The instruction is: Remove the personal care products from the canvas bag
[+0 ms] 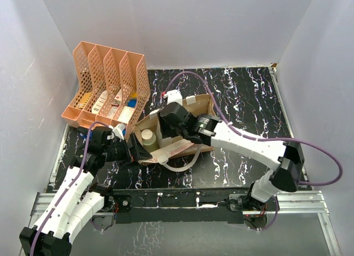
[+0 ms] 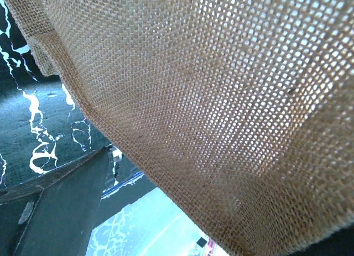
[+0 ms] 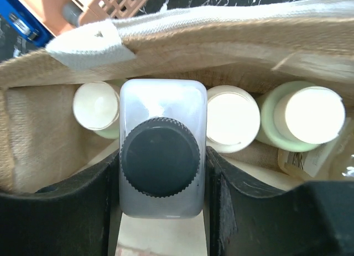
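The canvas bag (image 1: pixel 191 109) stands open mid-table, and its tan weave fills the left wrist view (image 2: pixel 221 101). My right gripper (image 1: pixel 172 123) is down inside it, shut on a white-grey bottle with a black ribbed cap (image 3: pixel 161 162), one finger on each side (image 3: pixel 161 212). Three more bottles with cream caps stand behind it, at the left (image 3: pixel 97 105), at the middle (image 3: pixel 232 119) and at the right (image 3: pixel 307 115). A cream bottle (image 1: pixel 147 137) shows at the bag's left end. My left gripper (image 1: pixel 137 150) is against the bag's left wall. One finger (image 2: pixel 61 206) shows well off to the side, and the fabric hides the other.
An orange mesh file rack (image 1: pixel 108 84) with small boxes and blue items stands at the back left, close to the bag. A white loop handle (image 1: pixel 182 163) lies on the black marbled table (image 1: pixel 249 95) in front of the bag. White walls enclose the table.
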Robot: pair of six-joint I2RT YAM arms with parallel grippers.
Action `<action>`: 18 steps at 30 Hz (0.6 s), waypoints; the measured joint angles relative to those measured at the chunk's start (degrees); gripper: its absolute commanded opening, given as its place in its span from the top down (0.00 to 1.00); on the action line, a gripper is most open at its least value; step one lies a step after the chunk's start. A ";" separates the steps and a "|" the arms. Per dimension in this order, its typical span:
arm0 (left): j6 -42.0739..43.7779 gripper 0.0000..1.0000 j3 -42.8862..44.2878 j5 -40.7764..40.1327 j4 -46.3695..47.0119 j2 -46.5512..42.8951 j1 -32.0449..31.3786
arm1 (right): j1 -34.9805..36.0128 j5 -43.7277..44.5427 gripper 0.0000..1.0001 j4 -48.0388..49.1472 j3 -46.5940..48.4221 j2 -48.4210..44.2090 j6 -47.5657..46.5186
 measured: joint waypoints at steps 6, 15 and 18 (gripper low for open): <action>-0.46 0.05 0.00 -0.66 -0.11 -0.33 0.00 | -0.70 0.55 0.92 2.86 -4.42 -8.33 4.92; -0.76 0.05 0.20 -1.31 -0.04 0.09 0.00 | -9.22 -11.56 0.92 10.40 -13.90 -22.27 12.46; -0.81 0.05 0.20 -1.33 0.00 0.26 0.00 | -10.45 -10.67 0.92 8.72 -10.80 -23.23 10.93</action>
